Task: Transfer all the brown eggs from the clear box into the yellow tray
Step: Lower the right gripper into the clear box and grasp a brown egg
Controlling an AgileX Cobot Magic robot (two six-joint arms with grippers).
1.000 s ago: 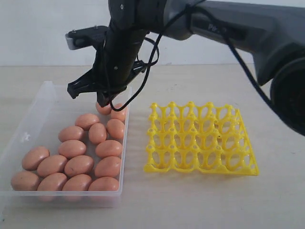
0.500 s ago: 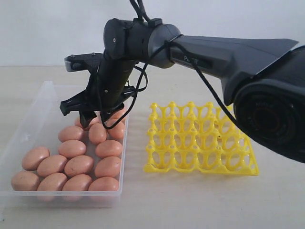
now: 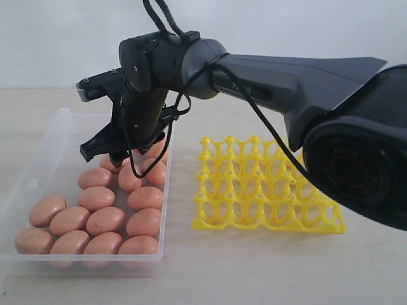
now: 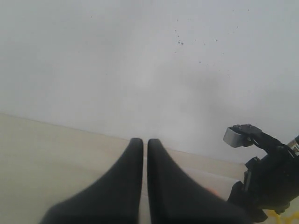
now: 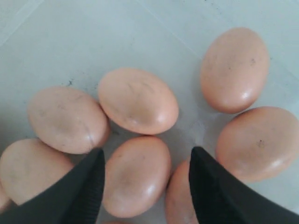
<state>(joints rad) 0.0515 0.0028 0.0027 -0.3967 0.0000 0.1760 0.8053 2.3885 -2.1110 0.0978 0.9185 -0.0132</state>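
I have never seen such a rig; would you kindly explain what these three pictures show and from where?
This is a two-armed robot at a table. The wide picture comes from a camera off the arms; the other two from cameras on each wrist. The right arm reaches over a clear box of brown eggs; its wrist camera looks down on them between open jaws that hold nothing. The yellow tray beside the box is empty. The left jaws are shut, facing a blank wall.

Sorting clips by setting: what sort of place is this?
Probably a robotics lab bench, not a kitchen: a plain pale tabletop against a blank white wall, with only a clear box of brown eggs and a yellow tray under a robot arm.
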